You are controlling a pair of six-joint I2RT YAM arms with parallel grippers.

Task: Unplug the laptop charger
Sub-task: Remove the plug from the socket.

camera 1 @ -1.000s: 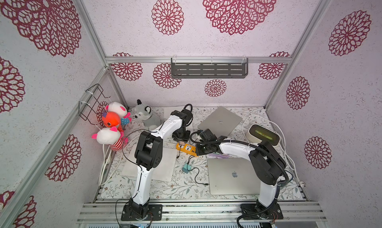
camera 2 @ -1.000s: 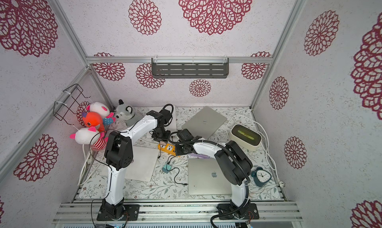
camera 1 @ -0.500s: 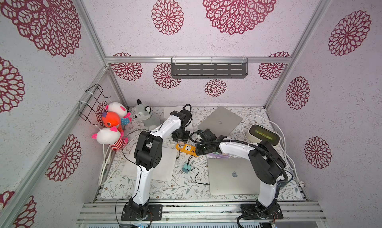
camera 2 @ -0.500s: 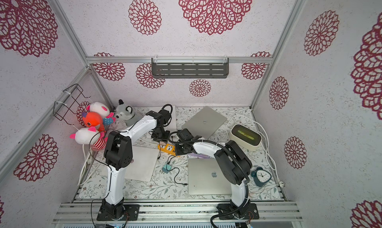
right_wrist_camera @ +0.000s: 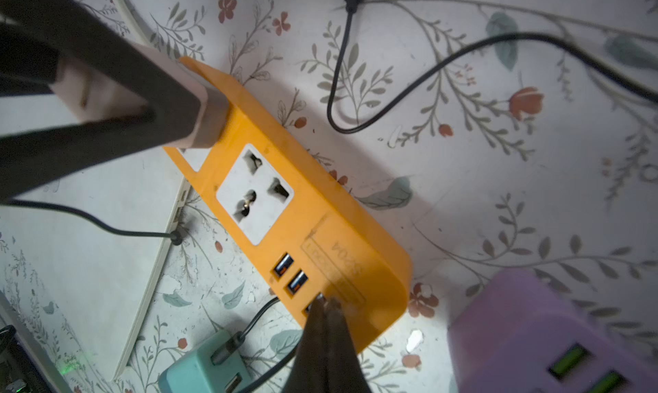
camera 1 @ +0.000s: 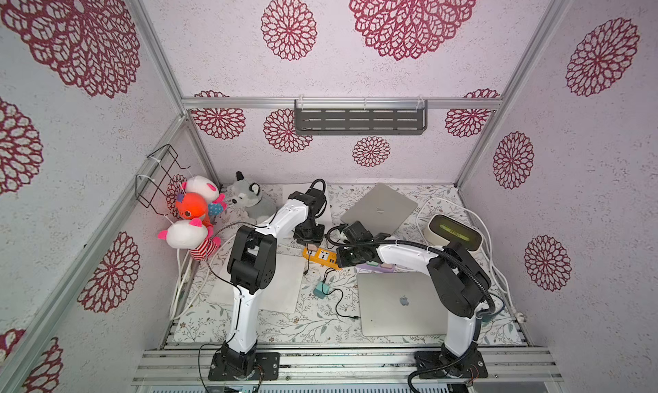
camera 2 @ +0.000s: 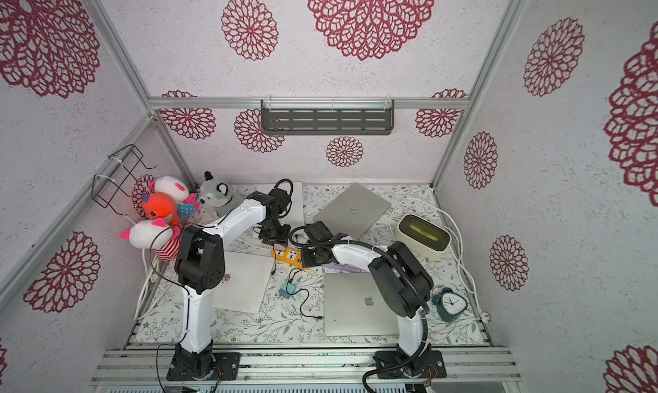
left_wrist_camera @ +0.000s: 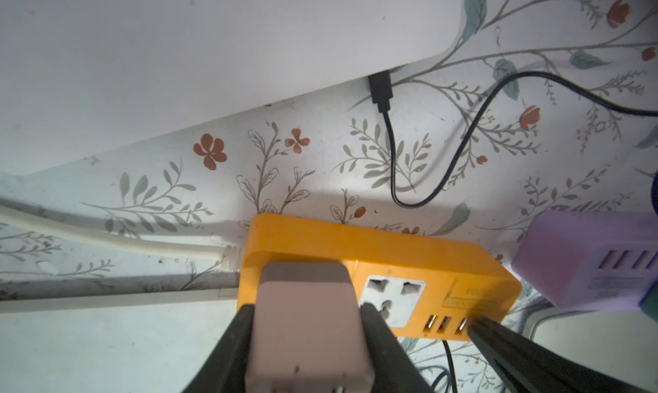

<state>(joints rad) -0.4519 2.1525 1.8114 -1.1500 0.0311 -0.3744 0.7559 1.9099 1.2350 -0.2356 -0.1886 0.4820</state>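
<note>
Grip on a pale pinkish-beige square charger block (left_wrist_camera: 306,337) standing in an orange plastic power strip (right_wrist_camera: 320,209).
The strip is laid on the floral-patterned counter (camera 1: 302,323), just below the middle of the frame in both top views, and the block is seated upright on its end socket. The block is clamped on two opposite sides by the left claw (left_wrist_camera: 307,307), which is held partly open to the block's width. The right claw (right_wrist_camera: 325,304) is fully closed with nothing between its jaws, and its tips are pressed onto the strip's other end by the USB ports. A lilac power strip (right_wrist_camera: 534,337) is seen just beside that end.
</note>
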